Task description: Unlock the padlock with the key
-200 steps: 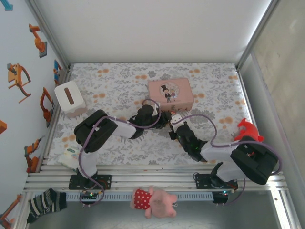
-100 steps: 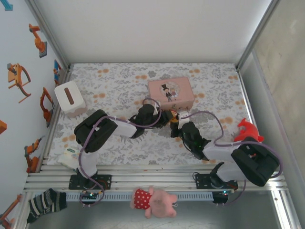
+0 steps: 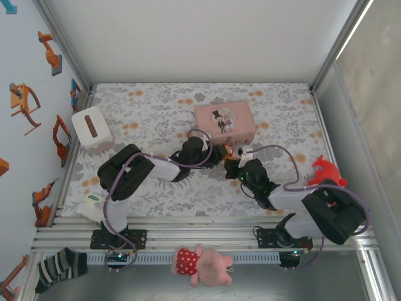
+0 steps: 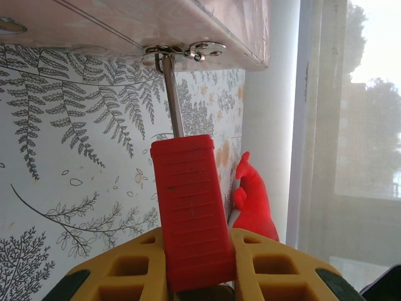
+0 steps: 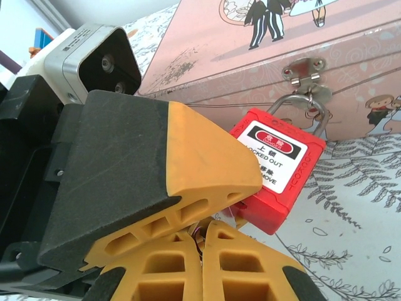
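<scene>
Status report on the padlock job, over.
Left end effector shut on padlock. Right end effector shut at its base, key hidden. Shackle through clasp on pink box.

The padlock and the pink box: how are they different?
The padlock is bright red; the pink box is pale pink. The padlock is far smaller than the box. The padlock has a white label with writing; the box has cartoon people on its lid. The padlock hangs from the box's clasp, held in the left gripper; the box sits on the table. Both have silvery metal parts.
</scene>
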